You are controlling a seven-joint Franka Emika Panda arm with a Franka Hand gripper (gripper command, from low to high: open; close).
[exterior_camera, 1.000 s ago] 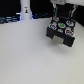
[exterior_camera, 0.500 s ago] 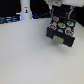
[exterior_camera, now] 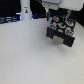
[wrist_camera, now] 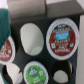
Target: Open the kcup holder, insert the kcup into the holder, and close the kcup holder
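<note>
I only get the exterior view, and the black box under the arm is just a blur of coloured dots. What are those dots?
Observer: The wrist view shows the kcup holder close up. The dots are pods in round slots, and one pod has a red top and a blue label.
Operator: Is every slot filled?
Observer: No. The slot beside that pod is a pale, empty oval.
Operator: Any green ones?
Observer: Yes, a green-topped pod sits in the neighbouring row.

A tall white bottle (exterior_camera: 26,9) stands on the white table (exterior_camera: 25,55).
</note>
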